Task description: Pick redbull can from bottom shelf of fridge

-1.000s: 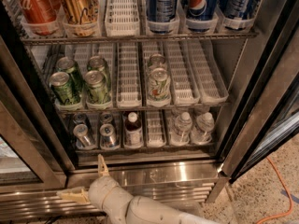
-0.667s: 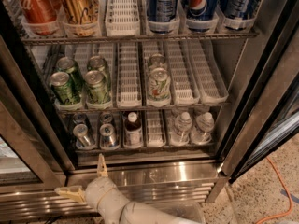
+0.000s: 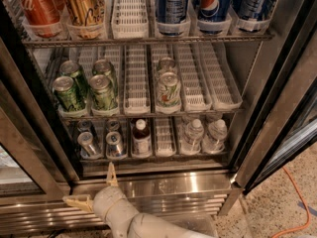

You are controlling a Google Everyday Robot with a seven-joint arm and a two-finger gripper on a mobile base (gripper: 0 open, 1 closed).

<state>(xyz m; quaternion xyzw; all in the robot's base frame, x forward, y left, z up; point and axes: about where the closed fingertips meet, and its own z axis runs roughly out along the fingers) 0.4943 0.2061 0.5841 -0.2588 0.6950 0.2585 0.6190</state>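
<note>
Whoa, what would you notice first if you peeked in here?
The big open fridge is packed with drinks: blue Pepsi cans up top, green cans in the middle. Low in front, the robot's cream gripper hangs wide open, just below a slim silver redbull can on the bottom shelf.

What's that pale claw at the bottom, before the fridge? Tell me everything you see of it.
That is the robot's end effector, on a thick, rounded, off-white arm entering from the bottom edge. Its two tan, flat fingers are spread wide in a V, one pointing up, the other left, and hold nothing. It sits in front of the shiny metal base of the fridge, below the bottom shelf, just under the slim cans at its left.
</note>
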